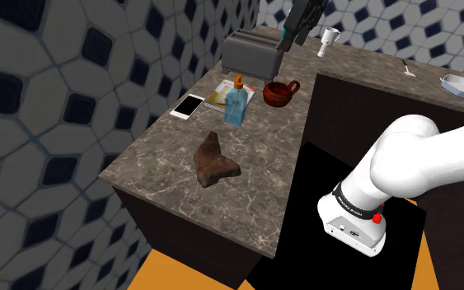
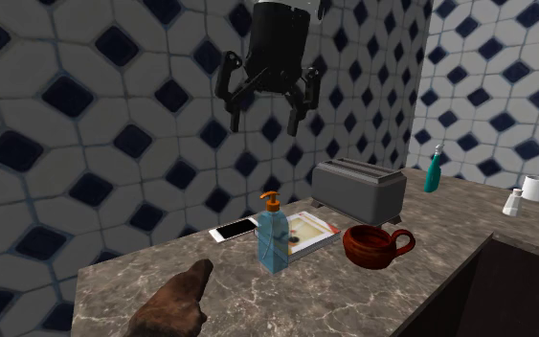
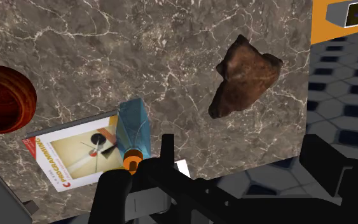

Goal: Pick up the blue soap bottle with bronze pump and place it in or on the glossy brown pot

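Now, counter [image 1: 164, 189]: marbled brown, spanning the shoulder view's middle.
Toaster [image 2: 358, 189]: grey, centre-right of the second exterior view.
Gripper [image 2: 263, 123]: top centre, high above the counter, fingers spread, holding nothing.
Pot [image 2: 372, 251]: glossy brown, lower centre-right.
Soap bottle [image 2: 274, 239]: blue, orange pump, upright at centre, near pot's left.
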Motion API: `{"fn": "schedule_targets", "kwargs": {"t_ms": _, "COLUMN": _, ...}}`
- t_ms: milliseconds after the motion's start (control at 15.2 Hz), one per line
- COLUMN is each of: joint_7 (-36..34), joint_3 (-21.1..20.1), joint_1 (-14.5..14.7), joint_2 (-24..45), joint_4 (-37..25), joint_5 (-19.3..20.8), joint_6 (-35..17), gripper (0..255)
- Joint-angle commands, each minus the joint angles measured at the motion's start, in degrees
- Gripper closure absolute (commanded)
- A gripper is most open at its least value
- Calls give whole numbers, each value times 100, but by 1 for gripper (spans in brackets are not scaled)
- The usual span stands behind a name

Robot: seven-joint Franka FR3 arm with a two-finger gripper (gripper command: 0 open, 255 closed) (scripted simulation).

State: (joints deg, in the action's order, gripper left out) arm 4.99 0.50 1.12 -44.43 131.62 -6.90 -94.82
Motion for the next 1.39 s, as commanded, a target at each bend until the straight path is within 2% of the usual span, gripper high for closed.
{"fn": "schedule_targets", "kwargs": {"t_ms": 0, "joint_7": 0, "joint_3": 0, "joint_1": 0, "joint_2": 0, "joint_4": 0, "joint_5": 0, "joint_6": 0, "gripper": 0}}
{"fn": "schedule_targets", "kwargs": {"t_ms": 660, "joint_7": 1104, "joint_3": 516, "joint_1": 24, "joint_2": 1105, "joint_4": 774, "joint_5": 130, "joint_6": -1967, "gripper": 0}}
{"fn": "schedule_targets", "kwargs": {"t_ms": 990, "joint_7": 1697, "joint_3": 793, "joint_1": 95, "joint_2": 1973, "joint_4": 817, "joint_5": 49, "joint_6": -2916, "gripper": 0}}
{"fn": "schedule_targets", "kwargs": {"t_ms": 1320, "joint_7": 2376, "joint_3": 1066, "joint_1": 211, "joint_2": 2994, "joint_4": 621, "joint_5": -215, "joint_6": -3759, "gripper": 0}}
